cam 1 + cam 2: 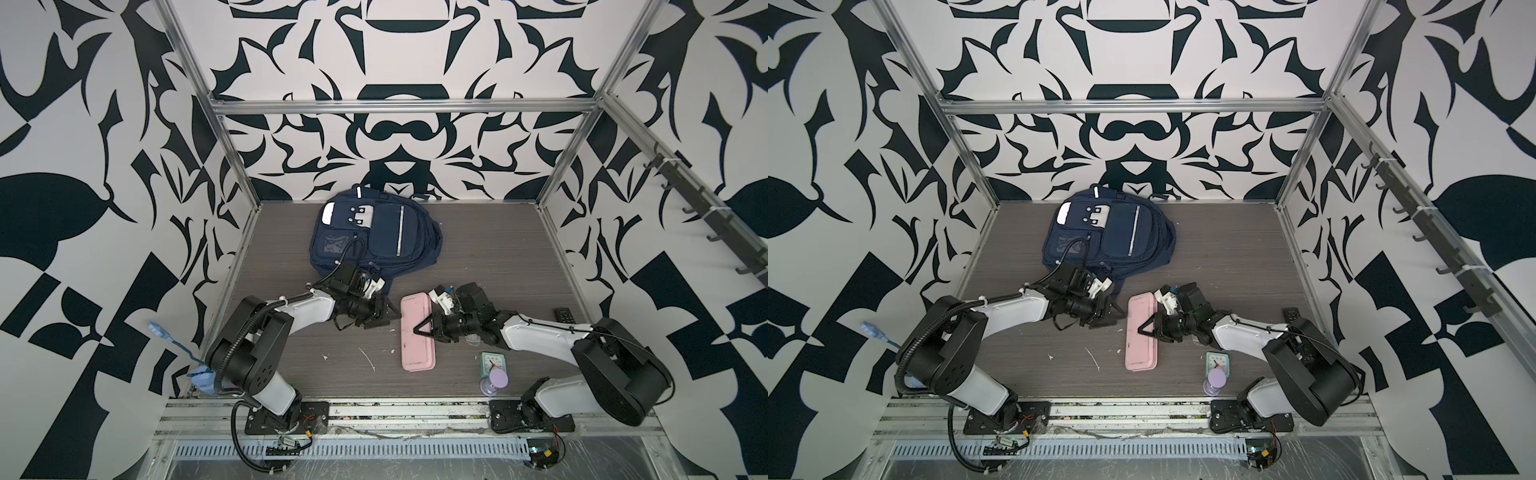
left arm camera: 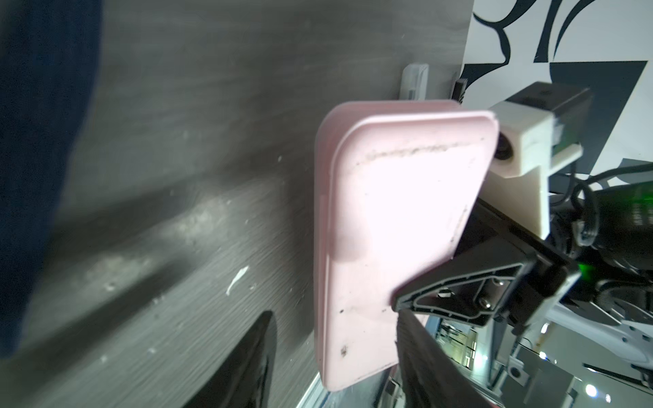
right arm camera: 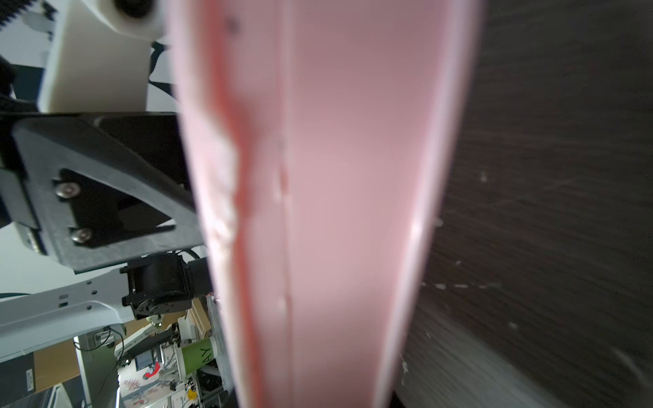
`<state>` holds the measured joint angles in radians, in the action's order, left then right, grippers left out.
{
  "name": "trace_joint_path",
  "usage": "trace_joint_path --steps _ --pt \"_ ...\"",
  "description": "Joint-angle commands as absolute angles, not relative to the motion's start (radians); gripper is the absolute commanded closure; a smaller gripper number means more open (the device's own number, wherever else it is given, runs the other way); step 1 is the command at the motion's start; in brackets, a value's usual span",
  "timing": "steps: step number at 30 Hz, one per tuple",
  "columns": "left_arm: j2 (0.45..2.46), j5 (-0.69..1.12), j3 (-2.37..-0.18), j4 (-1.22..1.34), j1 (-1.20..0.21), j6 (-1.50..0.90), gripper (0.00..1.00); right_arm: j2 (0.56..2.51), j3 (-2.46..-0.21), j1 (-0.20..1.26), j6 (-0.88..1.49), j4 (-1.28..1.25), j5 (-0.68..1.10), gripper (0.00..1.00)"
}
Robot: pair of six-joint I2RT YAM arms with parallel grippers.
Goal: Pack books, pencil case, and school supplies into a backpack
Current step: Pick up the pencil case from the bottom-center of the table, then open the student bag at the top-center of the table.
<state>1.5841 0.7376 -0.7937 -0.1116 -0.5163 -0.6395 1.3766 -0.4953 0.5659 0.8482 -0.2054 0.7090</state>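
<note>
Grey table (image 1: 478,249), loud patterned walls. The backpack (image 1: 374,232) lies at 11 o'clock. The case (image 1: 415,353) is still unpacked near centre, the right claw (image 1: 420,328) pinching its 3 o'clock edge and the left claw (image 1: 390,318) spread just beside its 9 o'clock edge. No books in sight; perhaps they're packed already.

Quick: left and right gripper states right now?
Left gripper: open, holding nothing.
Right gripper: closed on the pencil case.

You have a grey wood-grain table (image 1: 478,257). On it sit the navy backpack (image 1: 374,232) far left of centre, the pink pencil case (image 1: 415,345) mid-near, a mint-green clock (image 1: 492,362) just beside a purple hourglass-shaped thing (image 1: 496,380) near right, a black remote (image 1: 564,314) far right, and scattered white scraps (image 1: 368,359).
</note>
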Motion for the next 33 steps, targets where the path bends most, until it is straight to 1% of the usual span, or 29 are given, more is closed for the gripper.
trace_joint_path --steps 1,7,12,19,21,24,33 --pt "1.565 0.617 -0.896 -0.255 -0.512 -0.542 0.42 1.298 -0.559 0.490 0.780 -0.114 0.716 0.69" --pt "1.645 0.456 -1.142 -0.354 -0.511 -0.486 0.42 1.245 -0.658 0.350 0.712 -0.001 0.745 0.70" --pt "1.790 0.345 -1.403 -0.474 -0.514 -0.434 0.42 1.276 -0.736 0.268 0.715 -0.011 0.760 0.72" --pt "1.988 0.166 -1.725 -0.691 -0.516 -0.361 0.40 1.335 -0.811 0.171 0.746 -0.061 0.796 0.72" --pt "2.057 0.101 -1.845 -0.778 -0.532 -0.326 0.39 1.352 -0.826 0.144 0.751 -0.065 0.810 0.72" --pt "2.138 0.013 -1.968 -0.858 -0.569 -0.281 0.39 1.374 -0.833 0.111 0.773 -0.095 0.835 0.72" --pt "2.303 -0.263 -2.213 -0.993 -0.673 -0.175 0.35 1.355 -0.800 0.078 0.801 -0.126 0.867 0.70"
